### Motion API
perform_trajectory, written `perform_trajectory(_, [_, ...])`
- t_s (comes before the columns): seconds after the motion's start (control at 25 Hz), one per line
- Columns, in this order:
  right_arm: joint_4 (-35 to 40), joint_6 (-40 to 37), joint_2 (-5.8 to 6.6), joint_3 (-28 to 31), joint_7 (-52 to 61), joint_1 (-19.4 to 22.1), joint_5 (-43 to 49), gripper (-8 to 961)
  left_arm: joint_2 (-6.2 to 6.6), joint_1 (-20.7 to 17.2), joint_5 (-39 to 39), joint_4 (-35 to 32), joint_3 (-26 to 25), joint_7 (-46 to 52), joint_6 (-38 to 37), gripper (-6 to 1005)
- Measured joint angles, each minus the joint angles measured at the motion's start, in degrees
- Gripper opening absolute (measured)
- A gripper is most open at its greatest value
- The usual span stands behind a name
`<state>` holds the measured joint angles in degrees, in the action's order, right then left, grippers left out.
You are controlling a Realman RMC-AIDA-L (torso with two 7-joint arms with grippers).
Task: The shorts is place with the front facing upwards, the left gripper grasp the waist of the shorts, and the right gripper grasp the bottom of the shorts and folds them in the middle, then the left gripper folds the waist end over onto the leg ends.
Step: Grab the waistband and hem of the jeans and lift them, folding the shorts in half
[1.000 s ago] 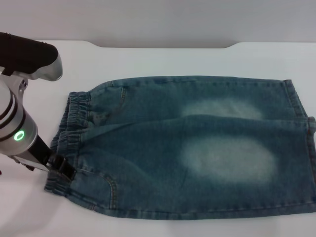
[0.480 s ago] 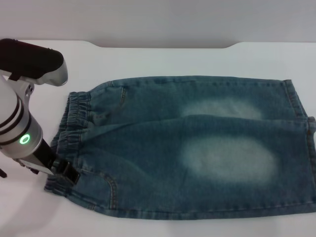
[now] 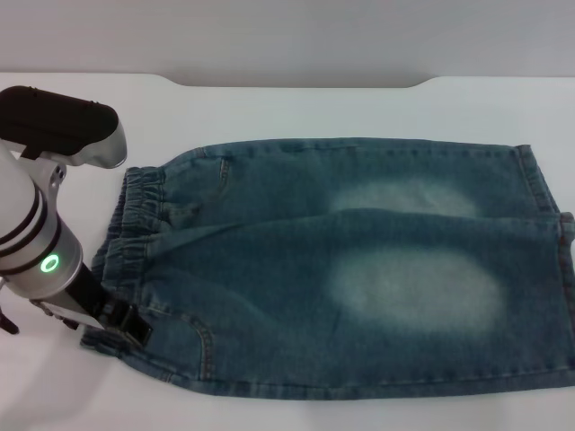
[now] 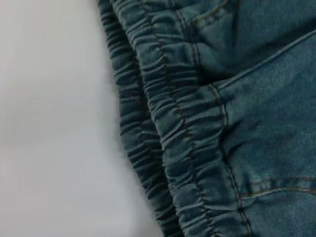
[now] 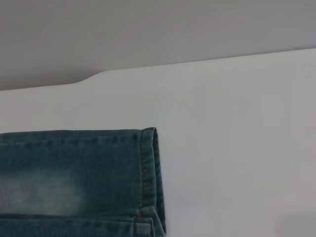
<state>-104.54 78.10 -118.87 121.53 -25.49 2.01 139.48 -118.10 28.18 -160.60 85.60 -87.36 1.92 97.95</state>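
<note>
Head view: shorts [image 3: 350, 265] lie flat and unfolded across centre of white desk [image 3: 296, 108], waist [image 3: 126, 260] at left. Left tool [image 3: 121, 321] sits on waistband at lower left, grip state unclear. Right tool out of view. Both folds remain

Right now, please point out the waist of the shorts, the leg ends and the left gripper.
the waist of the shorts [image 3: 135, 224]: head view, gathered elastic band.
the leg ends [image 3: 550, 224]: head view, stitched hem.
the left gripper [image 3: 130, 325]: head view, black claw at the waistband.
</note>
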Motion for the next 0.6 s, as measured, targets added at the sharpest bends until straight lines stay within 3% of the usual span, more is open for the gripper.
perform_trajectory(0.6, [-0.1, 0.2, 0.05, -0.2, 0.0, -0.1, 0.0, 567, 0.02, 0.1, 0.1, -1.5, 0.0, -0.6, -1.2, 849])
